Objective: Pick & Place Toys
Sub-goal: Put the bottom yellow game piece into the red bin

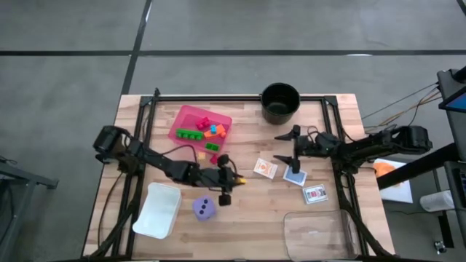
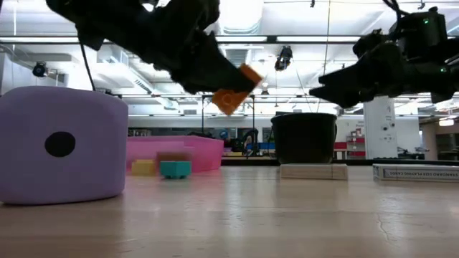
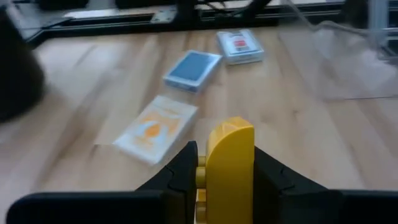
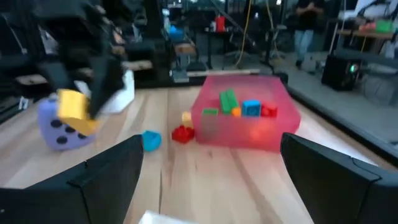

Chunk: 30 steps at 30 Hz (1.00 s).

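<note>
My left gripper [image 1: 230, 180] hangs over the middle of the table, shut on a yellow brick [image 3: 230, 158], also in the low view as the yellow brick [image 2: 233, 89]. Just near of it the purple die [image 1: 204, 208] rests on one face. The pink tray [image 1: 188, 116] at the far left holds several small bricks. A red brick [image 4: 182, 134], a teal brick [image 4: 151, 140] and a small yellow one [image 4: 186, 117] lie on the wood beside it. The orange card [image 1: 265, 169], blue card [image 1: 294, 177] and white-red card [image 1: 315, 193] lie flat. My right gripper [image 1: 281, 148] stands open above the cards. My left gripper pinches the yellow brick by its studded top and its underside between its two fingers [image 3: 179, 174]. The fingers slant down toward the table's right. The brick sticks out past the fingertips, tilted, and is lifted clear of the table.
A black round pot [image 1: 280, 102] stands at the far edge. A white rectangular container [image 1: 156, 209] sits at the near left, and a clear plastic lid [image 1: 317, 233] lies at the near right. Dark rails [image 1: 218, 97] frame the table top.
</note>
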Available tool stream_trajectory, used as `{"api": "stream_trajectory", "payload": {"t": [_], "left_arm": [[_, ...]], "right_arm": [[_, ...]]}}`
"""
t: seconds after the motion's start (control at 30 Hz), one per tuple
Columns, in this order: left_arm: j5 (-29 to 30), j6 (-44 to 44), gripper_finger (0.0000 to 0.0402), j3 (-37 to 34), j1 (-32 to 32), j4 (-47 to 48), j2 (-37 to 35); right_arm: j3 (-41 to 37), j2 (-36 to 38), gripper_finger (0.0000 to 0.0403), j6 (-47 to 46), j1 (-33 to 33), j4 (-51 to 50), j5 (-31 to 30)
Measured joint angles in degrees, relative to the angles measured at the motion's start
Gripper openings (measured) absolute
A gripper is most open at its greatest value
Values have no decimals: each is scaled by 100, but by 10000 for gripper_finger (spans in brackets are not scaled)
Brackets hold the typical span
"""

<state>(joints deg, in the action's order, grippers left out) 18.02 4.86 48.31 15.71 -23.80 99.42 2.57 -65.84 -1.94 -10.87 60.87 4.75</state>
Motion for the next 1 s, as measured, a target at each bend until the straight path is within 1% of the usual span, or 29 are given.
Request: {"api": "stream_trajectory", "payload": {"t": [0.23, 0.37, 0.53, 0.73, 1.0], "left_arm": [[0, -324, 90, -765, -565, -44, -1046], [-55, -487, 90, -1191, -1081, 24, -1617], [-216, -398, 90, -1748, -1892, 364, -2111], [-327, -138, 90, -2182, -2686, 472, -2446], [-334, 331, 90, -2240, -3291, 1340, -2460]], "right_arm": [[0, 523, 378, 44, 0, -127, 46], [2, 676, 378, 46, 0, -274, 67], [-2, 737, 378, 46, 11, -412, 90], [-2, 715, 378, 46, 9, -420, 92], [-2, 658, 378, 46, 13, -452, 95]]}}
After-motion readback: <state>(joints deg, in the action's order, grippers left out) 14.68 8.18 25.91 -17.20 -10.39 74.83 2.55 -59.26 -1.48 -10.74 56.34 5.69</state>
